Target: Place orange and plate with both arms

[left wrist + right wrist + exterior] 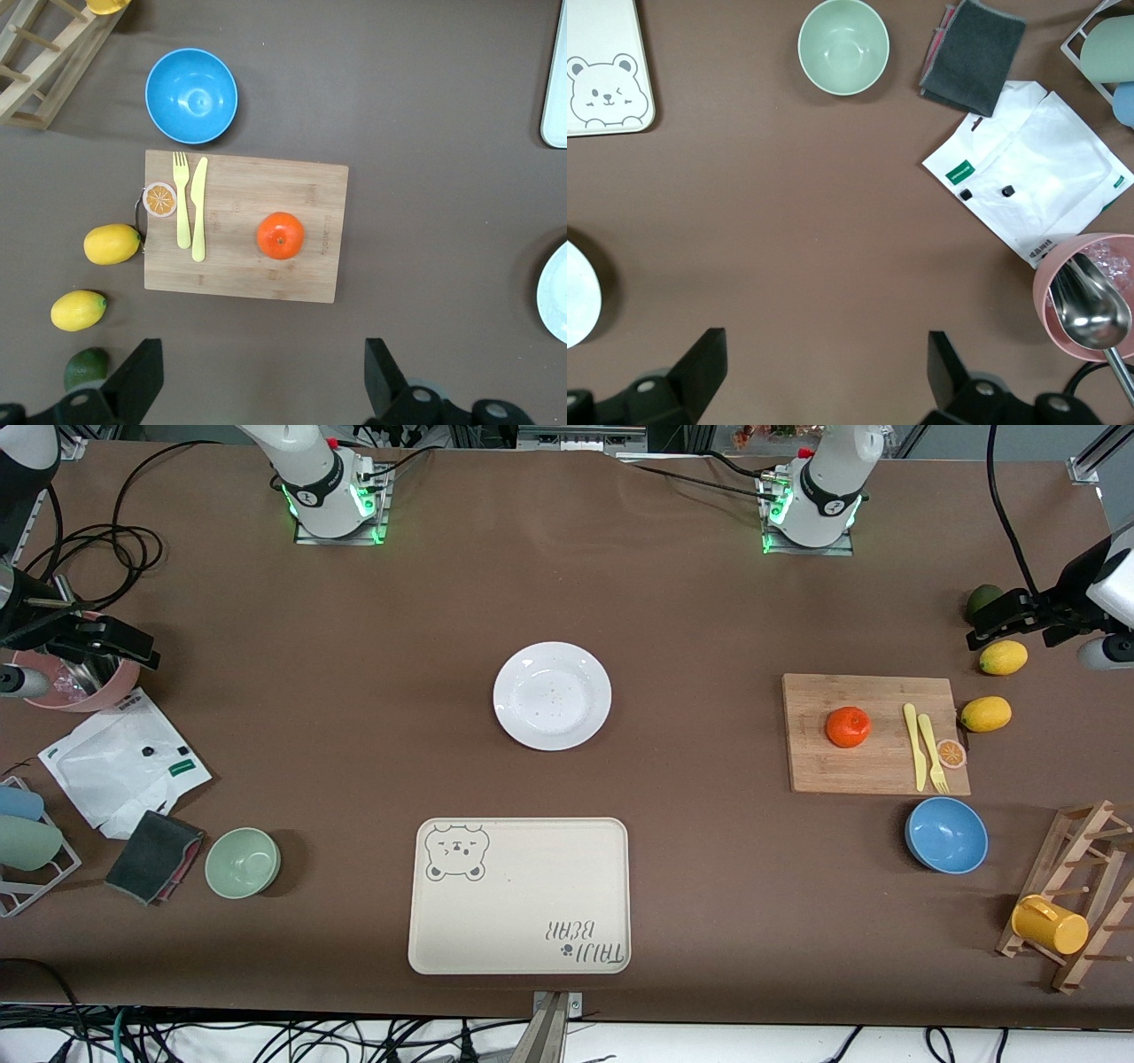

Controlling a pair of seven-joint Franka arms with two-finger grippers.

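The orange (pixel 848 727) sits on a wooden cutting board (pixel 873 771) toward the left arm's end of the table; it also shows in the left wrist view (pixel 281 235). The white plate (pixel 552 695) lies mid-table, with an edge in the left wrist view (pixel 555 305) and the right wrist view (pixel 578 305). My left gripper (pixel 997 622) hangs open and empty in the air over a lime and a lemon at the left arm's end, its fingers wide apart in its wrist view (pixel 261 381). My right gripper (pixel 124 646) hangs open and empty over a pink cup at the right arm's end (pixel 824 372).
A yellow fork and knife (pixel 923 746) and an orange slice (pixel 951 754) lie on the board. Two lemons (pixel 986 714), a lime (pixel 982 599), a blue bowl (pixel 946 835) and a rack with a yellow cup (pixel 1050 924) are nearby. The bear-print tray (pixel 523 921) lies nearer the camera than the plate. A green bowl (pixel 243 862), grey cloth (pixel 152 855), white bag (pixel 115 766) and pink cup (pixel 84 691) are at the right arm's end.
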